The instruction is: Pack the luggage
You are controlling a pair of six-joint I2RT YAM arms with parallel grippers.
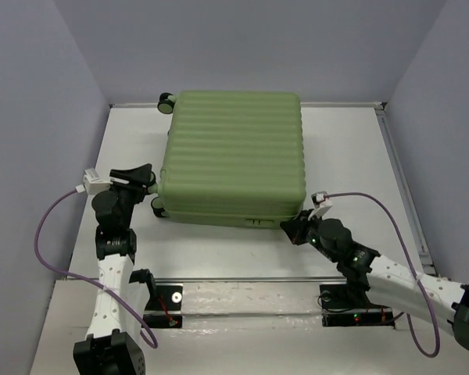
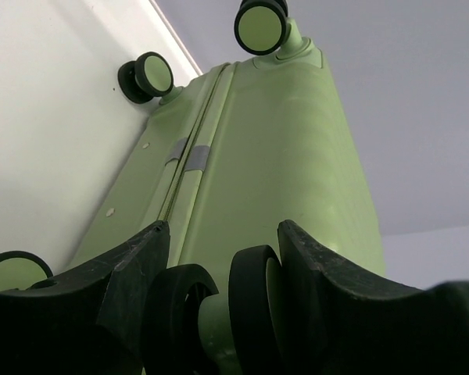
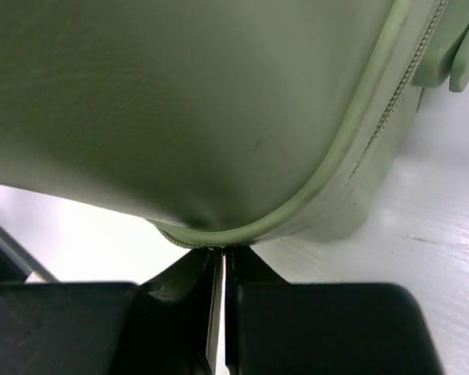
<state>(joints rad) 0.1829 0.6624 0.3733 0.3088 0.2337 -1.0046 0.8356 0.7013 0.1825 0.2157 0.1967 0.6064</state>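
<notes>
I find no readable text, label, brand, number or sign in any of my three views. The luggage (image 1: 230,152) shows me only plain ribbed green shell from above, and my wrist cameras show bare green plastic, a zipper seam and unmarked wheels.

Ribbed matt plastic luggage (image 1: 233,152), glossy black-and-green wheels (image 2: 262,25), smooth white table (image 1: 352,156)
</notes>
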